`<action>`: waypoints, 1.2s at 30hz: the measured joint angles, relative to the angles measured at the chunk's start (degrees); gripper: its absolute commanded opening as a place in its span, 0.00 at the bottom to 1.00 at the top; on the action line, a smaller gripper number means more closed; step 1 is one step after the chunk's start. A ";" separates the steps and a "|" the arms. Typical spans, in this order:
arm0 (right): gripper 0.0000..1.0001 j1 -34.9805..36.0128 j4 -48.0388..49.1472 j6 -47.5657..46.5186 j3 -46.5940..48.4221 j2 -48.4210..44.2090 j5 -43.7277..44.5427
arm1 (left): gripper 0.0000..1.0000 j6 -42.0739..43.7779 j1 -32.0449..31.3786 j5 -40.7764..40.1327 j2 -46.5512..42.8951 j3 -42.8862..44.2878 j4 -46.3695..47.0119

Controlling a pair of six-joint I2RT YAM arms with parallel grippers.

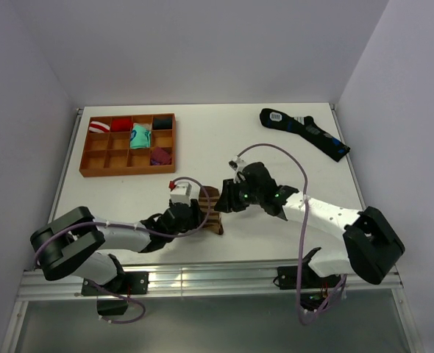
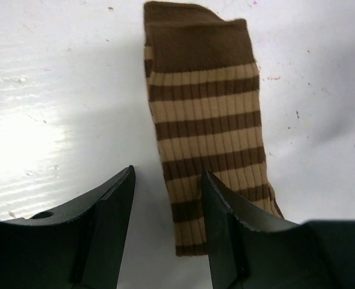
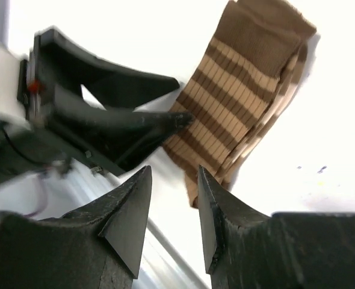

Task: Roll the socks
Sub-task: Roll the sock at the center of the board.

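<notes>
- One white counter (image 1: pixel 202 136) carries everything; the work sits near its front edge, at the middle.
- Two arms come next in size: the left arm (image 1: pixel 121 235) and the right arm (image 1: pixel 320 213) both reach inward and meet over the same spot.
- Far left, well apart from the work, a wooden tray (image 1: pixel 125 172) holds small sock bundles in some compartments.
- At the far right lies a black sock (image 1: pixel 305 132), also well apart.
- Between the arms' tips are the socks (image 1: pixel 214 215), brown with cream stripes. They lie flat and folded over on the counter, with no turn of a roll in them, so I judge the rolling step is only at its start.
- Left jaws stand apart, clamped on nothing; the near end of the socks (image 2: pixel 204 120) lies in the gap and under one finger.
- Right jaws are likewise apart and empty, with the socks (image 3: pixel 243 90) just beyond their tips.
- Next move, as I judge it: both pairs of jaws must close on the socks.
</notes>
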 measured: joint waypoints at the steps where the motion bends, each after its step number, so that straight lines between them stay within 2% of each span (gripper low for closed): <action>1: 0.44 1.16 0.37 -1.40 -0.37 -1.07 2.56 | 0.54 0.09 1.40 1.16 -0.20 -0.04 0.00; 6: 0.42 7.54 4.79 -6.64 -4.09 -1.99 11.06 | 0.54 0.46 7.67 9.55 -0.39 0.17 0.44; 11: 0.32 10.73 7.69 -8.68 -5.25 3.13 16.72 | 0.53 0.52 13.88 18.18 -0.52 0.33 0.48; 16: 0.27 14.86 7.76 -8.17 -5.20 8.28 23.67 | 0.53 1.60 15.28 23.65 0.74 1.79 -0.04; 21: 0.27 19.28 8.22 -4.94 -5.05 9.01 28.33 | 0.52 1.73 15.32 26.93 4.76 5.27 0.22; 25: 0.25 20.33 8.81 -2.47 -5.03 9.42 29.83 | 0.52 1.66 15.50 28.44 6.75 6.75 1.01; 29: 0.27 20.83 9.18 -1.36 -5.42 8.83 32.28 | 0.52 1.64 15.82 29.27 7.30 7.39 0.85; 36: 0.35 21.73 11.06 -4.66 -8.37 -1.53 35.63 | 0.54 1.49 17.14 30.05 6.38 7.41 -0.74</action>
